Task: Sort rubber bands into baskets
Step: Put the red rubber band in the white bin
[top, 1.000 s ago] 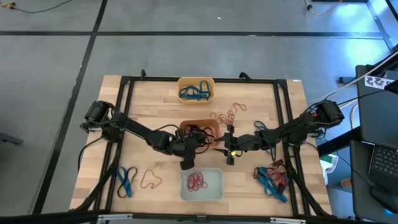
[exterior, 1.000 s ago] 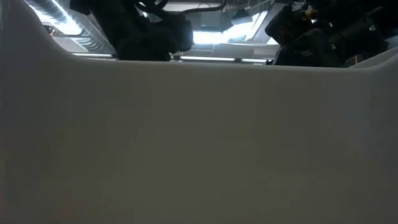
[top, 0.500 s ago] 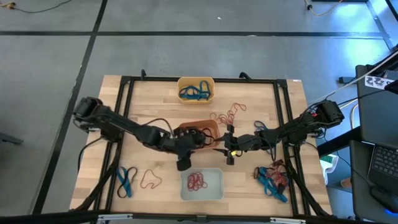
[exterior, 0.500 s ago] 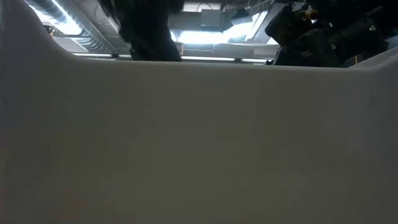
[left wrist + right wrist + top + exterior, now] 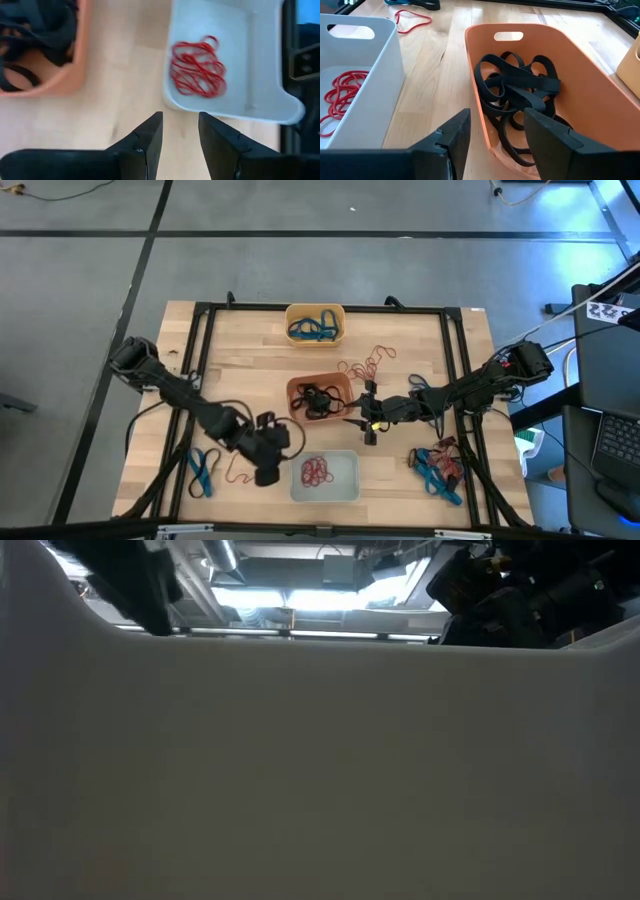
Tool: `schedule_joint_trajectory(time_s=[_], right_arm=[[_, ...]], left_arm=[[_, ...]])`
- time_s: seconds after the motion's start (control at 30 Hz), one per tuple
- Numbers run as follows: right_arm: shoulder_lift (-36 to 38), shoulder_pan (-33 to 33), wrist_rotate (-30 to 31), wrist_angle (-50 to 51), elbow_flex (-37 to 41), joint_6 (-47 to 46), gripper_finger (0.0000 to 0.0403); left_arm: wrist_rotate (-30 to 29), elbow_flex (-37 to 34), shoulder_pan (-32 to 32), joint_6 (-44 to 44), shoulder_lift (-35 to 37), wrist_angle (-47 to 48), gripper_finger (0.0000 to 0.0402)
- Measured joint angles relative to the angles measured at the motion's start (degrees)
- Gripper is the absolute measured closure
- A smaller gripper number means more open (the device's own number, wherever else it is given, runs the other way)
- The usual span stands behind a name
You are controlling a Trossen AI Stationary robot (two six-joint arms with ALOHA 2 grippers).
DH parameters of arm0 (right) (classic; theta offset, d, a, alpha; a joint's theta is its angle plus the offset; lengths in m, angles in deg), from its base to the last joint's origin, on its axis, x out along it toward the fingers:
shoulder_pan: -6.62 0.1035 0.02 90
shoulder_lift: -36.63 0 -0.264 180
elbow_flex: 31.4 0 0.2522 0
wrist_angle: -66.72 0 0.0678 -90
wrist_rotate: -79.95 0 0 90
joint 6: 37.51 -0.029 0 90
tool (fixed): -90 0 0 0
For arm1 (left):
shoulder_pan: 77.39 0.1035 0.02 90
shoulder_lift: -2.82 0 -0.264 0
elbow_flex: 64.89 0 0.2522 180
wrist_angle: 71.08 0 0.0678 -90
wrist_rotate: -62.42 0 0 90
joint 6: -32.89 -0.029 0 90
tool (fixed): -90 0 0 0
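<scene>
The pale basket (image 5: 325,477), nearest the front edge of the worktop (image 5: 250,350), held a tangle of red bands (image 5: 316,471). To the left of the pale basket, the left gripper (image 5: 268,473) hung over bare wood with its jaws parted and nothing between them; just beyond it on that side lay one loose red band (image 5: 241,469), one blue band and one black band. To the right of the pale basket, a mixed heap of blue, black and red bands (image 5: 438,467) remained unsorted. Behind the pale basket stood the red-orange basket (image 5: 320,395), filled with black bands (image 5: 318,401); the right gripper (image 5: 368,421) waited beside its right wall, jaws open and empty. Farther back and to the right, thin red bands (image 5: 366,364) lay loose. Farthest from the pale basket, the yellow basket (image 5: 315,325) contained blue bands (image 5: 312,329). By judgement, the sorting was roughly half complete, with all three loose groups still to be cleared.
</scene>
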Motion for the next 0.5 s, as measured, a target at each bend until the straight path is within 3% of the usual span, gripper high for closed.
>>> schedule_joint_trajectory(time_s=[0.5], right_arm=[[0.0,0.0,0.0,-0.4,0.0,0.0,0.0221]], left_arm=[[0.0,0.0,-13.0,8.9,-5.7,4.5,0.0279]])
